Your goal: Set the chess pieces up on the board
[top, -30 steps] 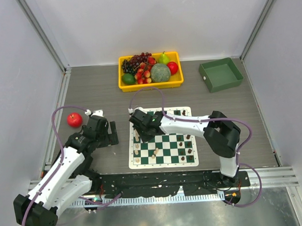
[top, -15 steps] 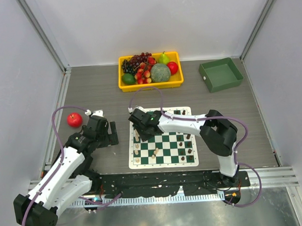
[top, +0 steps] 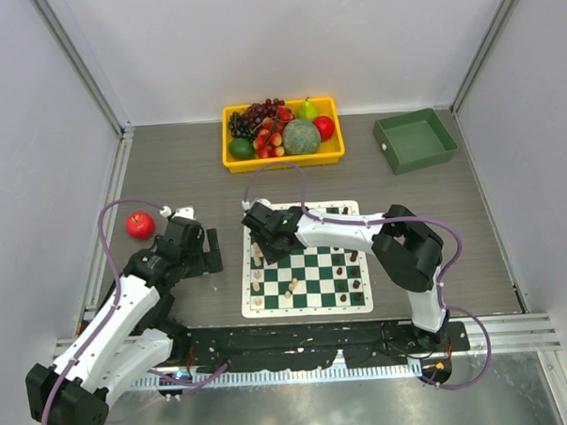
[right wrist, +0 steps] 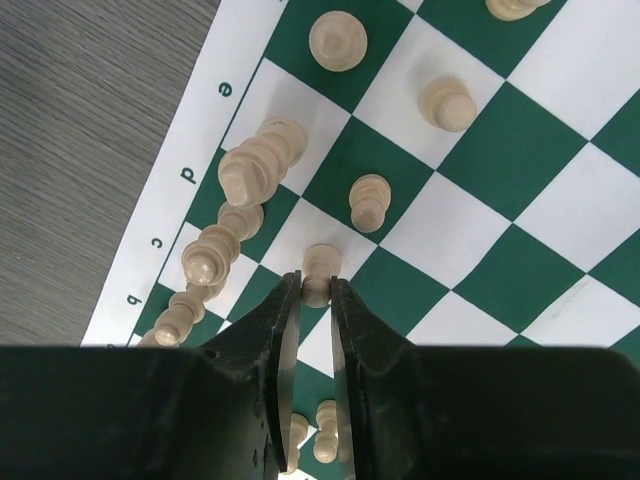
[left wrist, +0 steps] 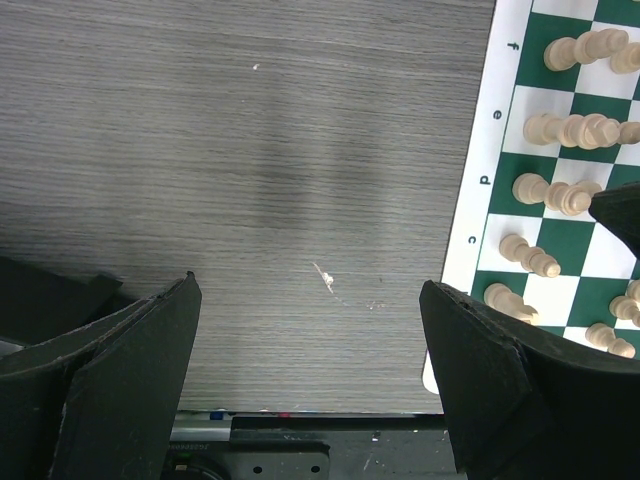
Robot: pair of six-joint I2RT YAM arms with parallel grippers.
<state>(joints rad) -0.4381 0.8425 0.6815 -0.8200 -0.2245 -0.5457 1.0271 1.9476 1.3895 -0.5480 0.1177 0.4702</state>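
The right arm rises from its base, folds at a high elbow over the board's right side, and stretches its forearm leftward across the far half of the board (top: 311,308). The wrist tips down over the left columns. The right gripper (right wrist: 314,292) points down at a slant, its jaws drawn almost together with a cream pawn (right wrist: 321,262) pinched between the tips. The pawn sits in the second column in from the lettered edge, about level with the letter d. Whether its base touches the board I cannot tell.

The left arm lies low, reaching from the near-left corner diagonally up toward the board. Its wrist is tipped down over bare table (top: 169,170), just left of the board's edge. The left gripper (left wrist: 310,290) stands fully spread and holds nothing, with grey wood between the fingers (left wrist: 140,360).

The board lies flat in the middle of the table, in front of both bases. Cream pieces (top: 256,280) line its left side, several standing upright in the column next to the letters. Dark pieces (top: 354,285) stand along the right side.

An apple (top: 140,224) rests to the left of the left gripper. A yellow tray (top: 281,162) of fruit and a green bin (top: 414,141) sit at the far edge.
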